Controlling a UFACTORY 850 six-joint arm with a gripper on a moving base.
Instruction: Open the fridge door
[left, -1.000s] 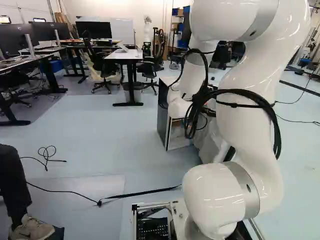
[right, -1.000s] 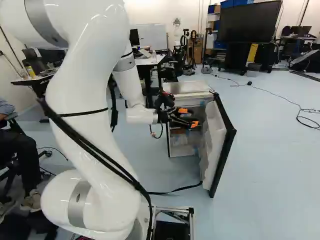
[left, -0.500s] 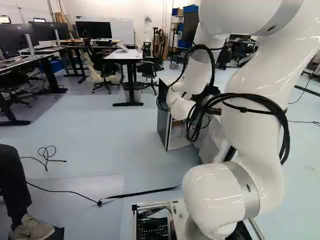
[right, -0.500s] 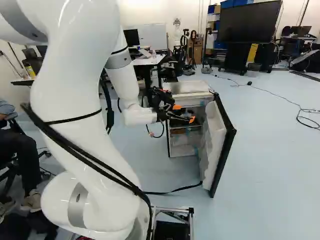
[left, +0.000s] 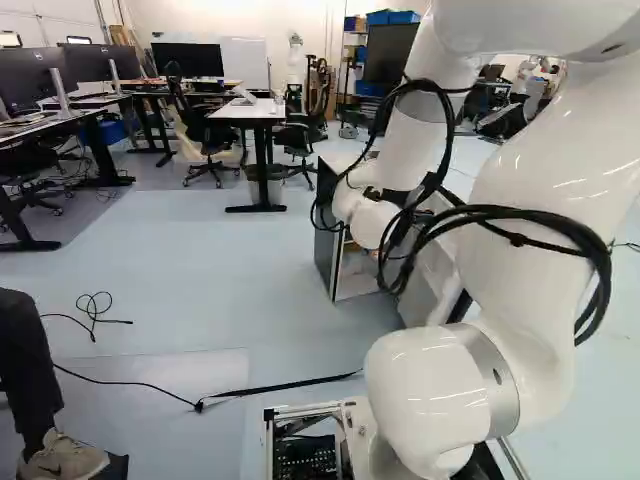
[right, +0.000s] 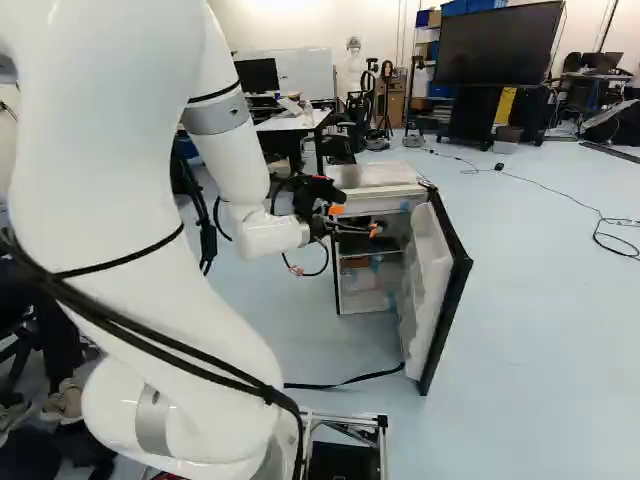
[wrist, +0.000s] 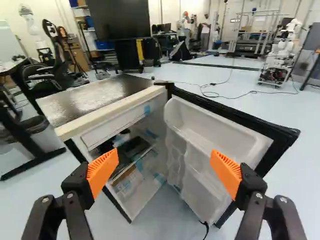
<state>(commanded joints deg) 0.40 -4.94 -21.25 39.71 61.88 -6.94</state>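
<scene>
In the right base view my gripper (right: 352, 222) is in front of the fridge's open compartment, near its top. The small fridge (right: 370, 176) stands on the floor with its door (right: 432, 290) swung wide out. In the wrist view the gripper (wrist: 164, 172) is open, its orange pads far apart with nothing between them. Ahead of it are the fridge top (wrist: 95, 97), the shelves inside and the door's white inner side (wrist: 200, 150), with bins and a black edge. The left base view shows the fridge's dark side (left: 325, 245), the arm hiding much of the rest.
A white desk (left: 250, 110) and office chairs (left: 205, 130) stand beyond the fridge. A large screen (right: 498, 42) is farther back. Another robot (wrist: 281, 55) stands far off. Cables (left: 95, 312) and a black strap (right: 350, 380) lie on the floor. A person's leg (left: 28, 370) is at the left.
The arm has shifted against its lowest joint, drawing the gripper back from the door, toward the left of the right base view. Fridge and door have not moved, nor has the base.
</scene>
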